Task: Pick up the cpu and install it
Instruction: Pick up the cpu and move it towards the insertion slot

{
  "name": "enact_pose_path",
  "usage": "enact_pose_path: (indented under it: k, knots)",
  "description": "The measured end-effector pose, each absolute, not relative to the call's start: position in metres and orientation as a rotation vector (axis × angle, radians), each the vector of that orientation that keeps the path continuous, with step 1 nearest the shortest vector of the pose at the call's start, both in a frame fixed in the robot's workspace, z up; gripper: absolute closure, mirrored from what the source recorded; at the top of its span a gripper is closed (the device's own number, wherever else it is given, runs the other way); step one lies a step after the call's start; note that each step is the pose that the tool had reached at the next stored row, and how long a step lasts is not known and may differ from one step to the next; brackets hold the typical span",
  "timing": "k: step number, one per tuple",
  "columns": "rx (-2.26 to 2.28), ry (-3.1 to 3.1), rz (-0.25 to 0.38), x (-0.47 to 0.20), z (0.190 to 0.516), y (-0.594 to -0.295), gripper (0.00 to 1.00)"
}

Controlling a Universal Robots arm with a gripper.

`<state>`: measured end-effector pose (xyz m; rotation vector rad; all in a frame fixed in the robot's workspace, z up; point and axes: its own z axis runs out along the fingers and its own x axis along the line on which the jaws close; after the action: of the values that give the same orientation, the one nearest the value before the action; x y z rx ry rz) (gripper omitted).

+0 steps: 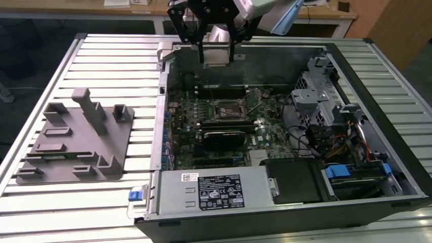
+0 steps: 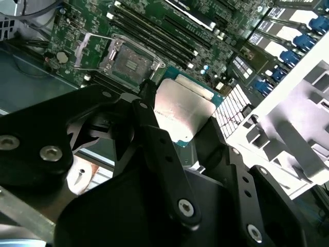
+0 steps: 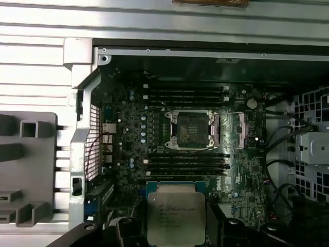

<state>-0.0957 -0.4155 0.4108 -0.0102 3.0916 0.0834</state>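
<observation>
The gripper [image 1: 217,54] hangs above the open computer case [image 1: 379,107], over the wall farthest from the exterior camera. Its black fingers [image 2: 150,121] are clamped on two opposite edges of the cpu [image 2: 183,109]. The chip is held in the air, its silver top facing the wrist cameras, clear of everything below.

Below it lies the green motherboard [image 1: 189,117]. The socket [image 3: 191,128] stands uncovered, with its metal retention frame [image 3: 241,128] swung open and lying just beside it. Rows of memory slots [image 3: 185,160] flank the socket on two sides; one row lies between the socket and the held chip in the first wrist view.

Toward the exterior view's right, a grey drive cage [image 1: 317,86] and a tangle of cables [image 1: 317,139] crowd the board's edge. A power supply [image 1: 209,190] fills the near end of the case. To the exterior view's left, a grey plastic fixture block [image 1: 74,147] sits on the slatted tabletop [image 1: 108,61], well apart from the case.
</observation>
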Motion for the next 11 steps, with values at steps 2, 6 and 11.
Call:
enact_pose_path:
  k: [2,6,11]
  knots:
    - [-0.010,3.092,0.083,-0.092,0.410,-0.415,0.45]
    - [-0.010,3.092,0.083,-0.089,0.407,-0.416,0.45]
    - [-0.010,3.092,0.083,-0.087,0.397,-0.415,0.45]
